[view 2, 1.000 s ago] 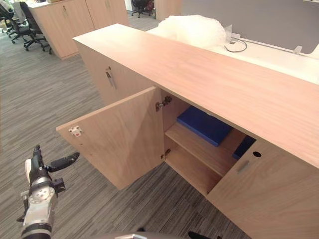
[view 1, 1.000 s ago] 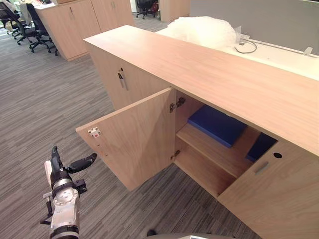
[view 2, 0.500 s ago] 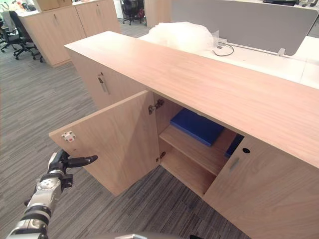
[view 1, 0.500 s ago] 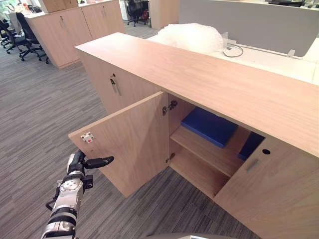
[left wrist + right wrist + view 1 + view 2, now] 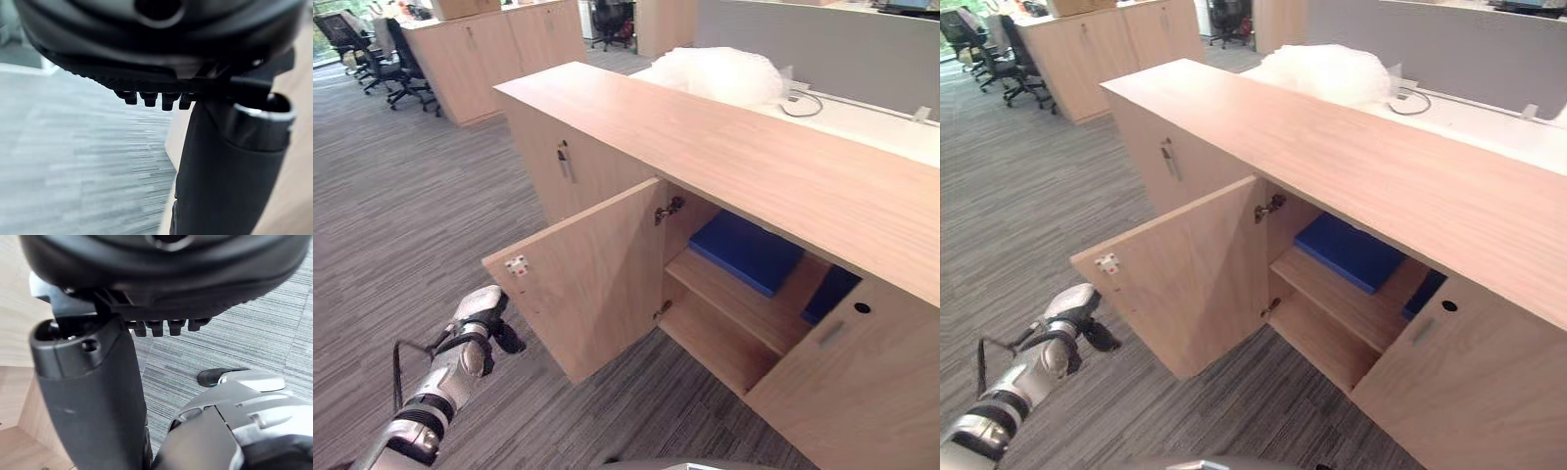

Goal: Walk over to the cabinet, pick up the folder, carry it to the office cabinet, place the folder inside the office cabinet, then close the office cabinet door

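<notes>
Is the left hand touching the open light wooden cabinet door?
Cannot tell. In the left eye view the left hand sits right beside the wooden door's free edge; neither contact nor gap shows plainly.

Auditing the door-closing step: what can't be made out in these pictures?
- Whether the left hand touches the open door: eye views, the hand's own back hides it.
- Second blue item: eye views, partly behind the shut door.
- Right hand: wrist view, too close to read.

Silver-grey left arm [image 5: 450, 370] showing ringed segments, dark left hand [image 5: 481, 318] wearing a white cover [image 5: 478, 302], right hand [image 5: 161, 264] showing glossy black bulk, ribbed edge, matte thumb [image 5: 93, 396] bearing a small round hole
</notes>
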Robot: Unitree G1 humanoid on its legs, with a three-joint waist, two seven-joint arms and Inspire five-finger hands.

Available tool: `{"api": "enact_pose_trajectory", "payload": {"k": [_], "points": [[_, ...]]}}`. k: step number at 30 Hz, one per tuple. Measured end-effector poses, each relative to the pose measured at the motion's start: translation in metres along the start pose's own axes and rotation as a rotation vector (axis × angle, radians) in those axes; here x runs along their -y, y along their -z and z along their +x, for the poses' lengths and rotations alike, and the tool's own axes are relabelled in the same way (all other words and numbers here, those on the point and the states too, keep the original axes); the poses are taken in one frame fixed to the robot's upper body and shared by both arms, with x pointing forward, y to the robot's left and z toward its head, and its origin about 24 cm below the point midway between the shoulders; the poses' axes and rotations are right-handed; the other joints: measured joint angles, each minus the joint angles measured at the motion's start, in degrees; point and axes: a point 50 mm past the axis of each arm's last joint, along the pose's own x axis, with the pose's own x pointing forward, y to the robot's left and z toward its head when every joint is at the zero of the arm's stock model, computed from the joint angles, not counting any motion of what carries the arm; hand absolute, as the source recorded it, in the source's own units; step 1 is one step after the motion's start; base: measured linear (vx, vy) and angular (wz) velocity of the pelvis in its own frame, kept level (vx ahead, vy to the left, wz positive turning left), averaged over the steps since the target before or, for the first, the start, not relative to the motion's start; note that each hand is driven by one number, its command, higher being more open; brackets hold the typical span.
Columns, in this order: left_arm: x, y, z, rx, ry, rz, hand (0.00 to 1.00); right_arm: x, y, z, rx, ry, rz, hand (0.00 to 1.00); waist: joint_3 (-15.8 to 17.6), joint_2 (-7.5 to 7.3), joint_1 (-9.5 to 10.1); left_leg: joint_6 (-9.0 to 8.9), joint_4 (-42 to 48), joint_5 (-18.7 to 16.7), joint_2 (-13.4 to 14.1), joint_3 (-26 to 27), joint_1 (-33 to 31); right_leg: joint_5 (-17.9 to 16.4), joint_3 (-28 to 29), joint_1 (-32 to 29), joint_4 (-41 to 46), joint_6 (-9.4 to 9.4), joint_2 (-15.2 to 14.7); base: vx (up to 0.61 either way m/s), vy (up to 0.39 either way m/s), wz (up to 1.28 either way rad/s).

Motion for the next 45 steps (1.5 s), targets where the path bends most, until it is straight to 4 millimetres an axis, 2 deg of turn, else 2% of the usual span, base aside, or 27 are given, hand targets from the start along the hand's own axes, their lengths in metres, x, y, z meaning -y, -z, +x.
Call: {"api": "enact_pose_trajectory", "payload": {"k": [3,6,8,9,10,12,14,18,19,22,24,27,30,33,34,35,36,37,38,39,40,41,42,43,44,45], "points": [[0.009,-0.009,-0.005,0.061,0.016,0.108,1.0,0.001,0.0,0.0,0.009,0.006,0.0,1.0,0.0,0.12,-0.02,-0.17,-0.1,-0.2,-0.6,-0.2,-0.6,0.3,0.0,-0.5,0.0,0.77,-0.6,-0.08,0.079,0.08],[0.029,-0.031,-0.018,0.22,0.061,0.238,1.0,0.003,-0.003,0.0,0.02,0.015,-0.007,1.0,0.0,0.27,-0.01,0.14,-0.1,-0.4,-1.5,-0.3,-1.2,0.6,0.1,-1.2,0.6,1.49,-1.4,-0.08,0.091,0.05],[0.049,-0.057,-0.037,0.394,0.091,0.275,1.0,0.004,-0.007,0.001,0.031,0.03,-0.017,1.0,-0.1,0.4,0.0,0.26,-0.1,-0.5,-2.4,-0.4,-1.9,0.5,0.2,-2.3,1.8,1.89,-2.4,-0.06,0.084,0.07],[0.053,-0.065,-0.041,0.439,0.099,0.271,1.0,0.005,-0.008,0.001,0.033,0.033,-0.021,1.0,-0.1,0.4,0.0,0.3,-0.1,-0.5,-2.6,-0.5,-1.9,0.5,0.2,-2.4,1.8,2.06,-2.6,-0.05,0.077,0.11],[0.062,-0.088,-0.054,0.573,0.119,0.255,1.0,0.005,-0.011,0.001,0.035,0.04,-0.031,1.0,-0.1,0.4,-0.06,0.44,-0.1,-0.6,-3.1,-0.7,-2.0,0.4,0.3,-2.4,2.0,2.12,-3.0,-0.03,0.056,0.08],[0.069,-0.115,-0.067,0.714,0.13,0.216,1.0,0.003,-0.015,0.002,0.042,0.047,-0.045,1.0,-0.1,0.42,-0.33,0.8,-0.1,-0.8,-3.5,-0.7,-2.0,0.4,0.9,-2.5,2.0,2.2,-3.2,-0.03,0.062,0.01],[0.077,-0.157,-0.085,0.881,0.131,0.122,1.0,-0.001,-0.02,0.003,0.056,0.043,-0.075,1.0,-0.2,0.44,-1.22,0.88,-0.1,-0.9,-3.8,-0.3,-2.0,0.4,1.8,-2.7,1.8,2.13,-3.4,-0.02,0.055,-0.07],[0.084,-0.215,-0.111,1.079,0.129,-0.013,1.0,-0.003,-0.019,0.002,0.053,0.052,-0.074,1.0,-1.1,0.51,-2.89,1.27,-0.1,-1.1,-4.0,0.1,-1.9,0.5,2.3,-2.7,1.3,2.05,-3.5,0.02,0.007,-0.08],[0.084,-0.226,-0.116,1.122,0.129,-0.028,1.0,-0.004,-0.018,0.002,0.05,0.054,-0.072,1.0,-1.4,0.5,-3.23,1.49,-0.1,-1.0,-3.8,0.2,-1.8,0.6,2.5,-2.6,1.1,2.1,-3.3,0.05,-0.041,-0.11],[0.079,-0.244,-0.122,1.187,0.116,-0.041,1.0,-0.005,-0.013,0.002,0.036,0.068,-0.062,1.0,-1.8,0.36,-3.39,2.27,-0.1,-0.6,-3.2,0.5,-1.4,1.0,2.8,-1.9,-0.1,2.39,-2.5,0.05,-0.081,-0.1],[0.078,-0.248,-0.122,1.189,0.117,-0.068,1.0,-0.005,-0.012,0.002,0.031,0.071,-0.062,1.0,-1.8,0.3,-3.61,2.28,-0.1,-0.6,-2.8,0.5,-0.9,0.9,2.8,-1.2,-0.6,2.1,-2.1,0.04,-0.094,-0.05],[0.083,-0.249,-0.119,1.157,0.152,-0.111,1.0,-0.006,-0.012,0.001,0.031,0.078,-0.062,1.0,-1.7,0.2,-3.84,2.25,-0.1,-0.6,-2.2,0.5,-0.1,0.9,2.8,-0.2,-1.1,1.81,-1.3,0.03,-0.086,-0.04],[0.103,-0.241,-0.103,1.022,0.237,-0.151,1.0,-0.009,-0.011,0.001,0.033,0.075,-0.057,1.0,-1.5,-0.22,-4.24,1.68,-0.1,-1.0,-1.3,1.5,1.3,0.8,3.8,0.8,-1.5,1.19,-0.7,-0.01,-0.07,-0.25],[0.125,-0.208,-0.081,0.754,0.326,-0.273,1.0,-0.015,-0.011,0.001,0.033,0.066,-0.051,1.0,-1.1,-0.81,-4.98,0.7,0.3,-1.5,0.1,4.2,2.4,0.8,6.7,0.8,-1.6,0.71,0.3,-0.02,-0.046,-0.48],[0.133,-0.191,-0.074,0.623,0.357,-0.359,1.0,-0.018,-0.008,0.0,0.024,0.062,-0.043,1.0,-0.7,-1.28,-4.99,-0.05,1.5,-2.2,0.9,5.6,2.3,1.0,8.2,0.5,-1.5,0.36,0.8,-0.02,-0.068,-0.56],[0.139,-0.171,-0.066,0.473,0.382,-0.461,1.0,-0.02,-0.007,0.0,0.021,0.059,-0.023,1.0,0.6,-2.01,-5.01,-0.51,6.3,-4.7,2.5,6.9,1.1,1.2,9.5,0.5,-1.2,0.04,1.2,-0.04,-0.112,-0.63],[0.142,-0.161,-0.062,0.395,0.39,-0.513,1.0,-0.021,-0.008,0.0,0.02,0.057,-0.013,1.0,1.3,-2.13,-4.93,-0.79,9.5,-6.3,3.6,7.6,0.2,1.4,10.4,0.5,-1.1,-0.2,1.6,-0.05,-0.119,-0.7],[0.149,-0.136,-0.057,0.222,0.391,-0.634,1.0,-0.023,-0.009,0.0,0.022,0.053,-0.009,1.0,2.4,-2.1,-4.43,-1.2,16.7,-9.7,6.5,8.4,-2.0,1.6,12.3,0.4,-0.9,-0.57,3.0,-0.05,-0.149,-0.77],[0.156,-0.113,-0.055,0.05,0.39,-0.768,1.0,-0.023,-0.011,0.001,0.023,0.053,-0.009,1.0,3.2,-1.9,-4.18,-1.01,22.6,-12.0,8.6,6.7,-4.3,1.9,14.2,-0.2,-0.6,-1.02,4.3,-0.04,-0.117,-0.77],[0.159,-0.102,-0.055,-0.028,0.385,-0.822,1.0,-0.023,-0.013,0.001,0.023,0.053,-0.01,1.0,3.4,-1.72,-3.99,-0.86,24.7,-12.4,9.1,3.7,-5.6,2.1,15.2,-0.6,-0.6,-1.34,4.9,-0.05,-0.121,-0.72],[0.166,-0.084,-0.057,-0.166,0.372,-0.906,1.0,-0.021,-0.015,0.001,0.023,0.057,-0.014,1.0,3.7,-1.25,-3.74,-1.59,27.9,-12.9,9.1,-4.0,-8.2,2.4,16.8,-1.8,-0.4,-1.65,5.8,-0.03,-0.066,-0.53],[0.17,-0.076,-0.059,-0.219,0.366,-0.936,1.0,-0.02,-0.015,0.002,0.022,0.059,-0.015,1.0,4.0,-0.88,-3.42,-2.14,28.8,-13.3,8.8,-7.9,-8.9,2.5,17.6,-2.2,-0.3,-1.75,6.1,-0.01,-0.037,-0.71],[0.178,-0.064,-0.066,-0.314,0.358,-0.997,1.0,-0.018,-0.016,0.002,0.021,0.063,-0.015,1.0,4.8,-0.65,-2.66,-3.33,29.5,-15.3,7.8,-15.2,-9.6,2.7,20.0,-2.6,0.0,-2.08,6.6,0.02,0.043,-0.72],[0.182,-0.056,-0.07,-0.411,0.326,-1.12,1.0,-0.013,-0.016,0.002,0.016,0.077,-0.01,1.0,5.1,0.22,-2.02,-5.3,29.0,-17.3,4.9,-23.4,-9.4,2.8,21.7,-3.1,0.5,-2.1,6.5,0.02,0.092,-0.81],[0.184,-0.054,-0.072,-0.441,0.313,-1.157,1.0,-0.011,-0.017,0.002,0.013,0.083,-0.004,1.0,4.8,0.74,-1.43,-6.0,27.8,-17.7,3.6,-26.4,-9.1,2.8,22.9,-3.8,1.0,-2.0,6.5,0.0,0.185,-1.02],[0.186,-0.045,-0.075,-0.496,0.284,-1.213,1.0,-0.011,-0.018,0.002,0.015,0.083,-0.005,1.0,5.0,1.11,-0.46,-4.67,25.9,-17.3,2.6,-27.3,-7.2,2.6,25.8,-4.8,2.0,-1.25,6.6,0.0,0.184,-0.96]]}}
